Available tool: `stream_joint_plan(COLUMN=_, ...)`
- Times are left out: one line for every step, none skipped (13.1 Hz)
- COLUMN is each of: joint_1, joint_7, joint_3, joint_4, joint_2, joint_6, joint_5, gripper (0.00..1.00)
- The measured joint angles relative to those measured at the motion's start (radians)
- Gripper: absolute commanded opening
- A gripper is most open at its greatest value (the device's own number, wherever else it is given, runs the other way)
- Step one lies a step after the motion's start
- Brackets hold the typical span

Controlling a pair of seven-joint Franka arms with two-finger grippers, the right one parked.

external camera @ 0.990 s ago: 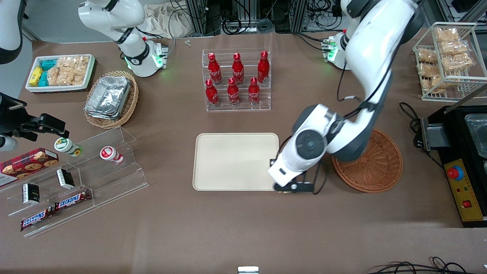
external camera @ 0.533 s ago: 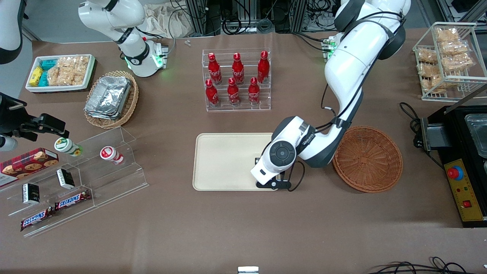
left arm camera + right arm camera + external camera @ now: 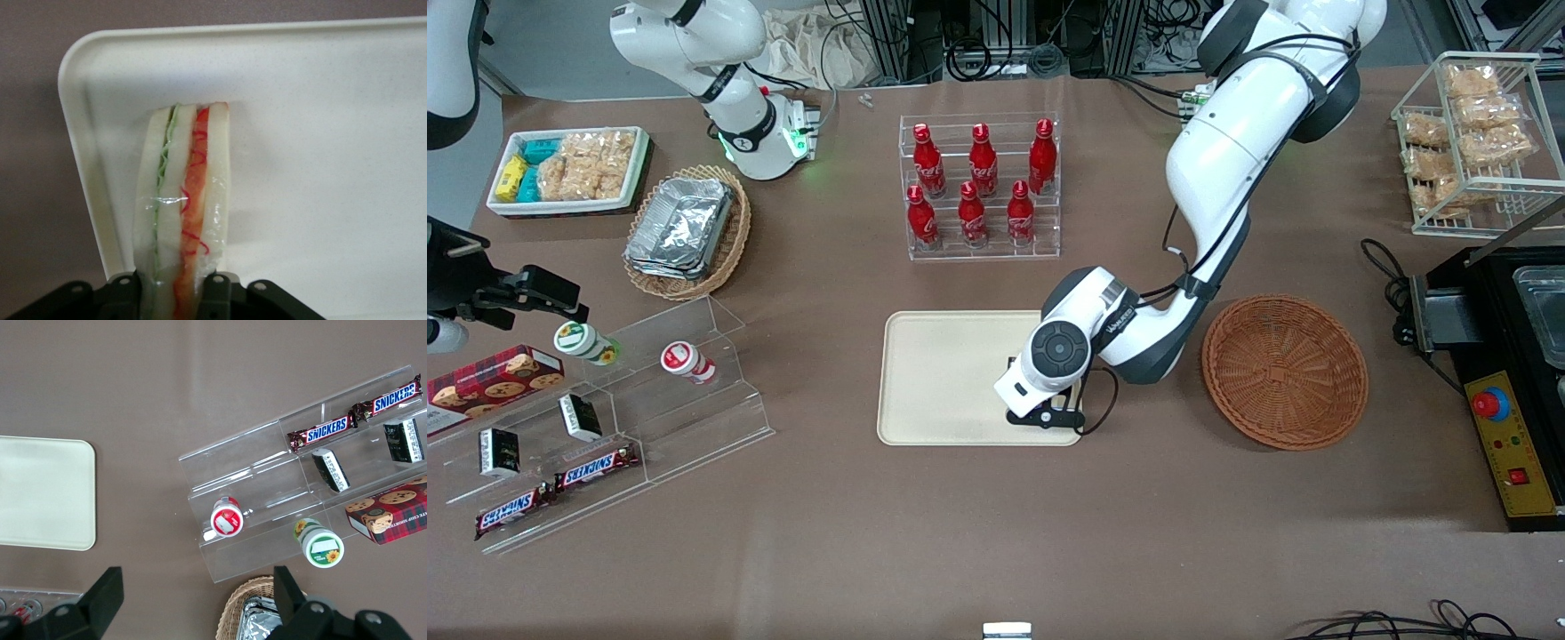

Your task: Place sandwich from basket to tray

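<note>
Nearest the front camera, we see the gripper (image 3: 179,293) over the tray's (image 3: 943,373) corner toward the working arm's end, its fingers (image 3: 219,285) clamped on the wrapped sandwich (image 3: 181,207), which hangs just above the tray surface. Beside the tray, on the tabletop (image 3: 996,533), sits the basket (image 3: 1285,372). Farther off stands a rack of red bottles (image 3: 978,187).
</note>
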Motion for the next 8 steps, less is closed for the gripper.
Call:
stream_joint_plan(joint_1=0.002, joint_7=-0.002, joint_3=0.003, joint_4=0.0, joint_2=0.0, joint_6=0.004, joint_5=0.001, gripper=1.0)
stream_joint_plan(joint_1=0.004, joint_7=-0.002, joint_3=0.005, joint_4=0.001, joint_2=-0.003, joint_6=0.008, joint_5=0.001, gripper=1.0)
stream_joint_plan(joint_1=0.006, joint_7=-0.003, joint_3=0.006, joint_4=0.005, joint_2=-0.009, joint_6=0.01, joint_5=0.001, gripper=1.0)
stream_joint_plan(joint_1=0.011, joint_7=-0.005, joint_3=0.007, joint_4=0.01, joint_2=-0.022, joint_6=0.01, joint_5=0.002, gripper=1.0)
stream_joint_plan(joint_1=0.022, joint_7=-0.007, joint_3=0.009, joint_4=0.012, joint_2=-0.043, joint_6=0.005, joint_5=0.002, gripper=1.0)
stream_joint_plan(joint_1=0.039, joint_7=-0.007, joint_3=0.01, joint_4=0.013, joint_2=-0.07, joint_6=-0.014, joint_5=0.003, gripper=1.0)
stream_joint_plan(joint_1=0.059, joint_7=-0.007, joint_3=0.011, joint_4=0.014, joint_2=-0.103, joint_6=-0.046, joint_5=0.003, gripper=1.0)
stream_joint_plan(joint_1=0.08, joint_7=-0.007, joint_3=0.011, joint_4=0.014, joint_2=-0.14, joint_6=-0.081, joint_5=0.003, gripper=1.0)
